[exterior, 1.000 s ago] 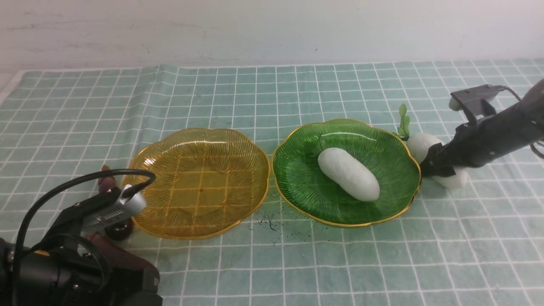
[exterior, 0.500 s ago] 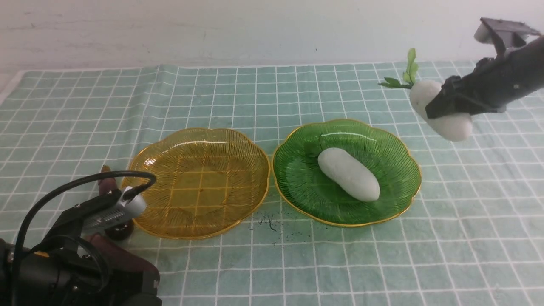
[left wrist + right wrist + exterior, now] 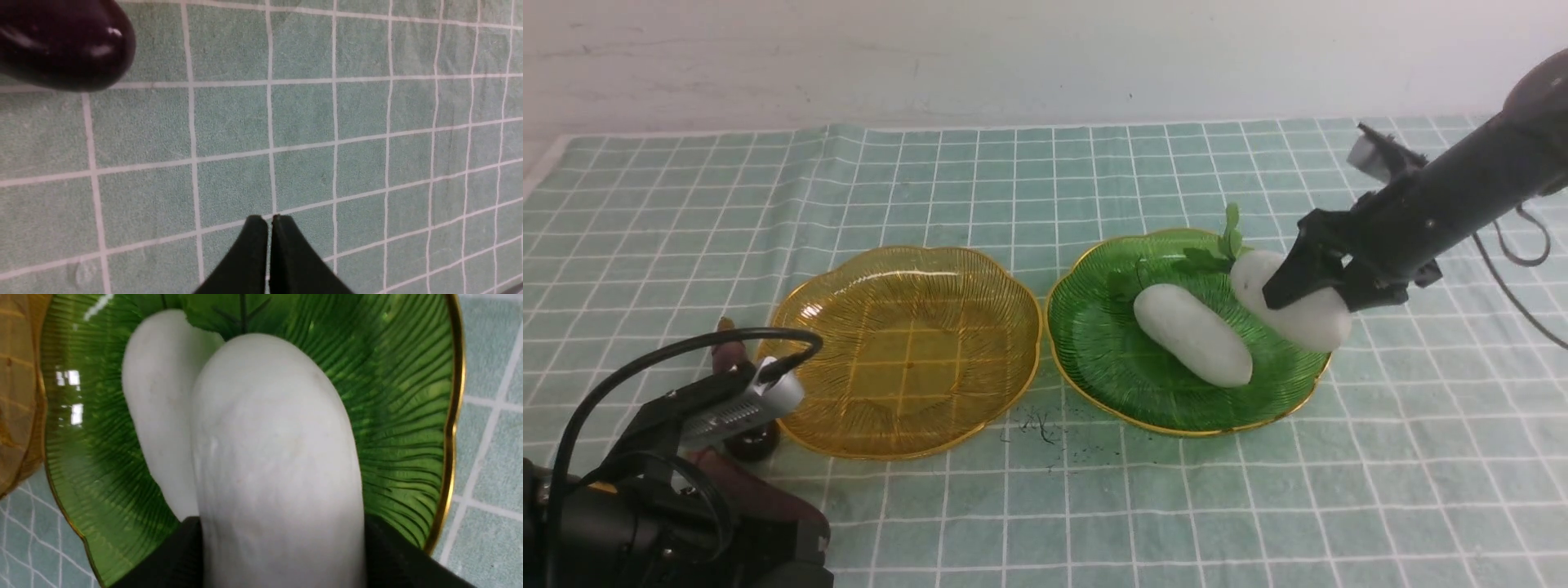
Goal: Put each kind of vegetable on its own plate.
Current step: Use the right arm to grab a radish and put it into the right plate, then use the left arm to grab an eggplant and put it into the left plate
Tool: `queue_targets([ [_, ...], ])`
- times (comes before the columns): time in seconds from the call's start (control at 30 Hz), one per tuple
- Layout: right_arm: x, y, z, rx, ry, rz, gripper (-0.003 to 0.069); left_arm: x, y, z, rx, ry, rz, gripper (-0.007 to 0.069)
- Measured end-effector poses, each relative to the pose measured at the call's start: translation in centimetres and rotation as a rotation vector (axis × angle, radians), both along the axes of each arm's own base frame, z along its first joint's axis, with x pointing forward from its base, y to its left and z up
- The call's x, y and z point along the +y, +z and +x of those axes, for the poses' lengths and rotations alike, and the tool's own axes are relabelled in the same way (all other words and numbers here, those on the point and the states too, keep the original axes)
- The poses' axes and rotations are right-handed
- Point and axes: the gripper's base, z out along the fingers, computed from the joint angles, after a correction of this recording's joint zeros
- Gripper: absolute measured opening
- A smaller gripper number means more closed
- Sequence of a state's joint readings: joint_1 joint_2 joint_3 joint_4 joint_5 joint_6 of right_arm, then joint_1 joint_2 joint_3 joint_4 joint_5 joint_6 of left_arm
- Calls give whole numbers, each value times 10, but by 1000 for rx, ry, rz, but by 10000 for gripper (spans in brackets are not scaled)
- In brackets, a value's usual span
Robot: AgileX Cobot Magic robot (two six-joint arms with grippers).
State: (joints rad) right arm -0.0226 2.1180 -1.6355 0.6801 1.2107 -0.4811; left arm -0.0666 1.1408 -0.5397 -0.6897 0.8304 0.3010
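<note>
Left: your left gripper (image 3: 267, 221) is hanging over the checked cloth (image 3: 1045, 180) with its jaws pressed together, gripping nothing. The eggplants (image 3: 752, 442) are lying on the cloth just near-left of the yellow plate (image 3: 907, 351). The arm's camera is blocking most of them in the front view, so you cannot confirm how they are lying. Their skin is glossy and probably slick, so take hold across the thick middle, not the stem.

Centre: the yellow plate is sitting bare.

Right: the first radish (image 3: 1192, 335) is lying slantwise in the green plate (image 3: 1094, 384). Your right gripper (image 3: 1307, 296) is clamping the second radish (image 3: 1298, 318) across its fat middle, low over the plate's far-right part, leaves pointing far-left. The radish looks matte, firm and rounded, so it is likely gripping well but may roll on the ribbed slope. The leaves look too flimsy to hold.

Hard to make out: whether the second radish is touching the plate or the first radish, and the fingertips behind it.
</note>
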Motion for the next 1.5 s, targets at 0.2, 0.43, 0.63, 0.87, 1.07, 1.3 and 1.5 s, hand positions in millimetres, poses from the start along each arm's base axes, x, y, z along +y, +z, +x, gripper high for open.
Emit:
queue_targets([
  [0.2, -2, -2, -1, 44, -53, -19, 538, 0, 0, 0, 0, 0, 0, -3],
  [0.43, -8, 7, -4, 106, -170, -73, 648, 1, -1, 0, -1, -11, 20, 4],
  [0.63, -17, 58, -20, 20, -241, -171, 623, 9, -5, -2, 22, -12, 124, 62],
  [0.87, -19, 142, -69, -171, -267, -184, 477, 27, -9, 5, -9, 131, 285, 191],
  [1.07, -17, 173, -133, -247, -254, -183, 319, 34, -9, 13, -56, 255, 323, 343],
  [1.3, -15, 160, -239, -273, -196, -202, 100, 34, -25, 34, -32, 455, 255, 459],
  [1.5, -14, 151, -271, -298, -174, -209, 57, 35, -44, 53, -6, 627, 188, 459],
])
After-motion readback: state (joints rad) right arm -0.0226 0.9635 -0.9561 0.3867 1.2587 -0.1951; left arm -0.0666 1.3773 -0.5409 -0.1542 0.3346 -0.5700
